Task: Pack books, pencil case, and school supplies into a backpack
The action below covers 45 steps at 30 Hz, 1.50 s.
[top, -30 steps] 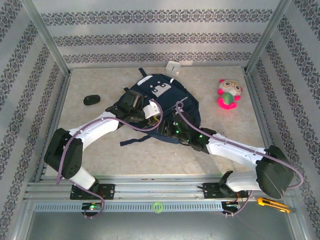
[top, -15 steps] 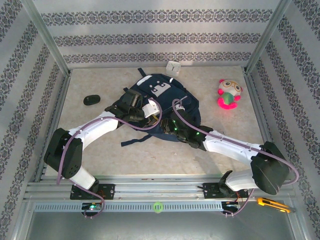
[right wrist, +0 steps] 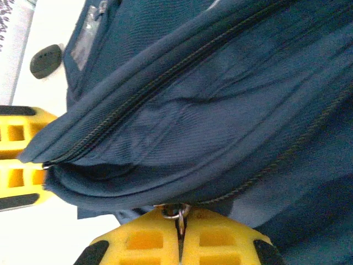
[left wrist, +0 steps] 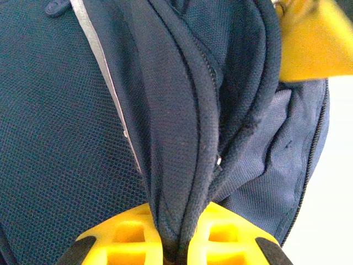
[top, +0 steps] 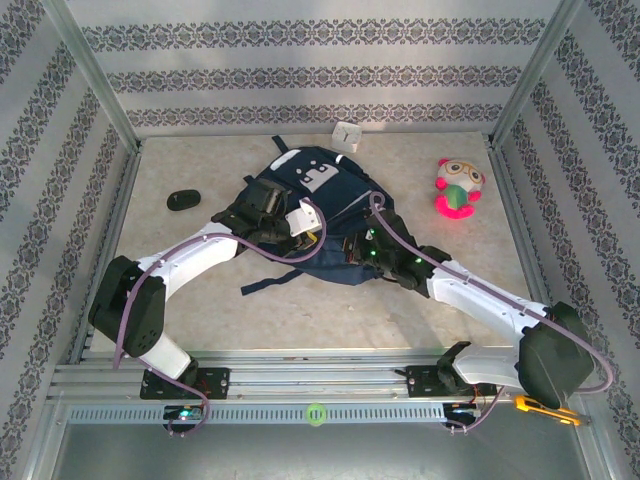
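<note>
A black oval object (top: 183,200) lay on the beige table (top: 200,300), well to the left of the left jaws and a little farther back. A pink-and-green plush toy (top: 457,188) sat well to the right of the right jaws, also farther back. A yellow-and-black utility knife (top: 545,408) lay well in front of the right jaws, at the near right corner. A green ring (top: 316,411) sat on the perforated rail (top: 120,412) in front of both pairs of jaws. Patterned walls (top: 300,75) stood around the table.
</note>
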Each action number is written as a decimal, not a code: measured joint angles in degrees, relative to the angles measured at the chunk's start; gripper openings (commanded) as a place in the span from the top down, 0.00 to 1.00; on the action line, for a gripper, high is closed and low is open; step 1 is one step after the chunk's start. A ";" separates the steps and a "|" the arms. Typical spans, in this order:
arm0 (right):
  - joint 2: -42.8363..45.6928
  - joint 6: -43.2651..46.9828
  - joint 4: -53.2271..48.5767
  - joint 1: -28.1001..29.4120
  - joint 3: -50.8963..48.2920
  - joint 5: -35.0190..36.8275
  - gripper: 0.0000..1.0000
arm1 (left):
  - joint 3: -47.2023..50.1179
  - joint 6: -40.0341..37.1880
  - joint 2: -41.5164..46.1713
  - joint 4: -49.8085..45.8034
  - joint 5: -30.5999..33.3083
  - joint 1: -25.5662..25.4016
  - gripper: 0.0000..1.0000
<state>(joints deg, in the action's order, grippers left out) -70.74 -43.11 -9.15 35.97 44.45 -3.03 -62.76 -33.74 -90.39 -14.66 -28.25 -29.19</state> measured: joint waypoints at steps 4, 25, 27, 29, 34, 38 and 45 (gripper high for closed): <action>0.74 3.39 -1.42 -4.98 -0.81 -1.99 1.00 | 0.02 -2.45 0.13 -1.99 -0.26 1.05 0.94; -0.22 16.31 6.05 -7.19 -9.18 -21.81 1.00 | 8.66 -7.28 13.09 -9.42 -4.66 9.07 0.17; -0.22 16.31 6.34 -7.21 -9.40 -21.51 1.00 | 8.66 1.51 14.51 -8.02 -3.21 9.05 0.17; -0.22 16.31 6.62 -7.21 -9.40 -21.44 1.00 | 8.90 10.54 15.78 -6.73 -0.24 9.05 0.16; -0.22 16.33 6.84 -7.19 -9.40 -21.42 1.00 | 11.76 35.26 19.19 -5.55 11.10 9.92 0.20; -0.22 16.35 6.86 -7.17 -9.40 -21.22 1.00 | 14.47 50.05 19.93 -5.64 16.87 12.41 0.25; -0.42 16.55 6.86 -4.59 -9.40 -19.71 1.00 | 23.69 70.31 17.62 0.72 19.21 16.17 0.32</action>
<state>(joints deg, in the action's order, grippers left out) -71.16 -26.57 -2.28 31.38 35.05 -22.74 -39.07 36.58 -72.77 -13.93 -9.04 -13.02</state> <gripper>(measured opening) 0.052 0.696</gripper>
